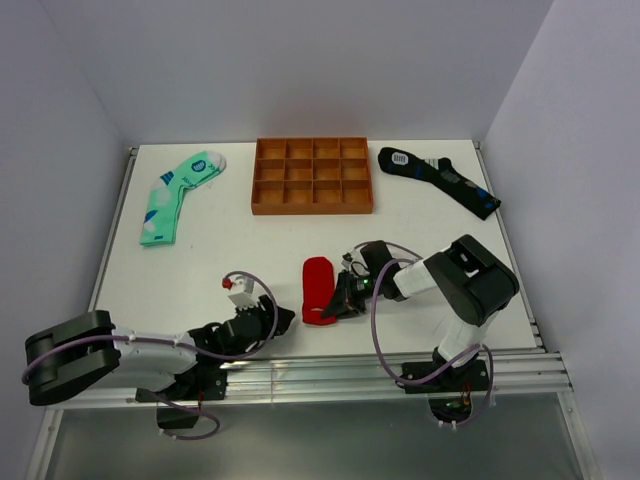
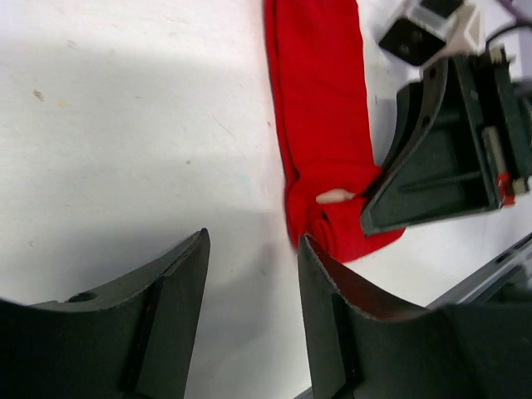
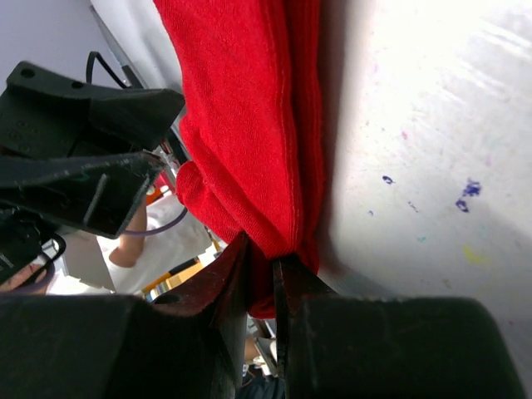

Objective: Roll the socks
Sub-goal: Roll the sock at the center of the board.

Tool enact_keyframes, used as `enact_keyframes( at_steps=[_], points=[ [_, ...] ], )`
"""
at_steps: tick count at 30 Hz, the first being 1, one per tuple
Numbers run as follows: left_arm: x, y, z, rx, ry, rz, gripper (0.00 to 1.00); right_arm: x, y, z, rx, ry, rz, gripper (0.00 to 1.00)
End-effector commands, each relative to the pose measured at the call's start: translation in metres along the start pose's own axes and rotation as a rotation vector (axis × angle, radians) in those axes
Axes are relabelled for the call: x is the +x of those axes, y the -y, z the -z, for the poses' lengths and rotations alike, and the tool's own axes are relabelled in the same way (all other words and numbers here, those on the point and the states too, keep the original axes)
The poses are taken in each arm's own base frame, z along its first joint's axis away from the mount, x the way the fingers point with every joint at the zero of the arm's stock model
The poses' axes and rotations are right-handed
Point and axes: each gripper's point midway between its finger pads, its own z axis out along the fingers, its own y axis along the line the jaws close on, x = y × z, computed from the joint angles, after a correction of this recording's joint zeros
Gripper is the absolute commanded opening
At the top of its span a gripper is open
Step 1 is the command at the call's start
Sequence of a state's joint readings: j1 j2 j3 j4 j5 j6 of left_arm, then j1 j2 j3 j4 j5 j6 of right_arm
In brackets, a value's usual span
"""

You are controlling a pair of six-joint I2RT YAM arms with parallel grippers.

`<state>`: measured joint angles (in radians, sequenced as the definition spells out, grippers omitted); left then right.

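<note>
The red sock (image 1: pixel 318 288) lies lengthwise on the table, its near end curled into a small roll (image 2: pixel 332 231). My right gripper (image 1: pixel 336 308) comes in from the right and is shut on that near end; red fabric is pinched between its jaws (image 3: pixel 262 259). My left gripper (image 2: pixel 253 249) stands open just left of the roll, only bare table between its fingers (image 2: pixel 179 287). In the top view the left gripper (image 1: pixel 284 318) sits close beside the sock. The mint-green sock (image 1: pixel 176 196) lies flat at the far left, the black sock (image 1: pixel 440 180) at the far right.
An orange tray (image 1: pixel 312 176) divided into several compartments sits at the back centre. The metal rail of the table's near edge (image 1: pixel 330 372) runs on the near side of both grippers. My right gripper's body (image 2: pixel 436 158) fills the space just right of the roll.
</note>
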<state>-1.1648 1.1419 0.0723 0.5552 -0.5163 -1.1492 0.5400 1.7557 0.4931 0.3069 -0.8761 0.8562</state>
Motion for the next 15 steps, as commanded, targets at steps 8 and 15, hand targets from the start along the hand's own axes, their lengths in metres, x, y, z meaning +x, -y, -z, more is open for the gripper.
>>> enact_keyframes(
  at_steps=[8,15],
  points=[
    [-0.002,0.017,0.003,0.031,0.03,-0.226,0.56,0.043,0.094,0.013,0.394,-0.042,-0.387,0.0],
    [0.001,0.065,0.008,0.231,-0.001,-0.311,0.55,0.041,0.094,0.012,0.396,-0.042,-0.381,0.0]
  ],
)
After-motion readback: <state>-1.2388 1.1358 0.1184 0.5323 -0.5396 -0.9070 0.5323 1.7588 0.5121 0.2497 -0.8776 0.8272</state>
